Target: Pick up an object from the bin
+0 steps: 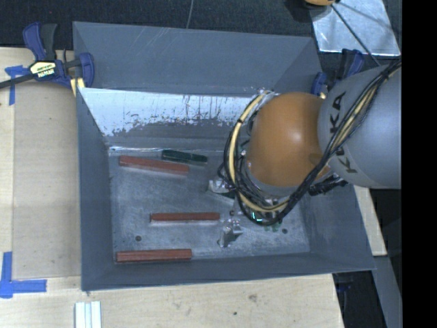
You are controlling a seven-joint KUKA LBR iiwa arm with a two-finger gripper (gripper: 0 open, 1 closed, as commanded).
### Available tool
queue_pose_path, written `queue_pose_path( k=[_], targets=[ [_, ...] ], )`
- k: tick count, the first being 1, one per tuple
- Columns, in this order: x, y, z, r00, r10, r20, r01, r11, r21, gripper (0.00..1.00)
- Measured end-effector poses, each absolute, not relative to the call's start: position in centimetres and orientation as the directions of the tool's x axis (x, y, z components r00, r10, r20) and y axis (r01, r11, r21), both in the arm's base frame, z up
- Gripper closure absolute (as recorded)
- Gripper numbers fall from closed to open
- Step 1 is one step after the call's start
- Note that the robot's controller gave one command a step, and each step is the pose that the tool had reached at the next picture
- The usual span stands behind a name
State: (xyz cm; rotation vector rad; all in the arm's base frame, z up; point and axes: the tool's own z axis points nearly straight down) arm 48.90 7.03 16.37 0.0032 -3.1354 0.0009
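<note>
jaws beside right end of middle brown stick (184, 217); spread or pressed, cannot tell.

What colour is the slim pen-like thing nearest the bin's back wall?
The pen-like thing is dark green, best in the camera view.

The one camera looks down on the grey bin (191, 60) from above, leaning toward its far wall, whose inner face shows broad at the top edge. It sits near enough that all four walls show. The arm (369, 135) enters from the right edge, and its orange cover (287, 139) sits over the bin's right side.
</note>
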Motion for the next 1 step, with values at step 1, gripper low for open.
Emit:
queue_pose_path(
  k=[1],
  targets=[
    [49.1,7.03,16.75,-1.0,0.0,-0.002,0.0,1.0,0.001,0.0]
  ],
)
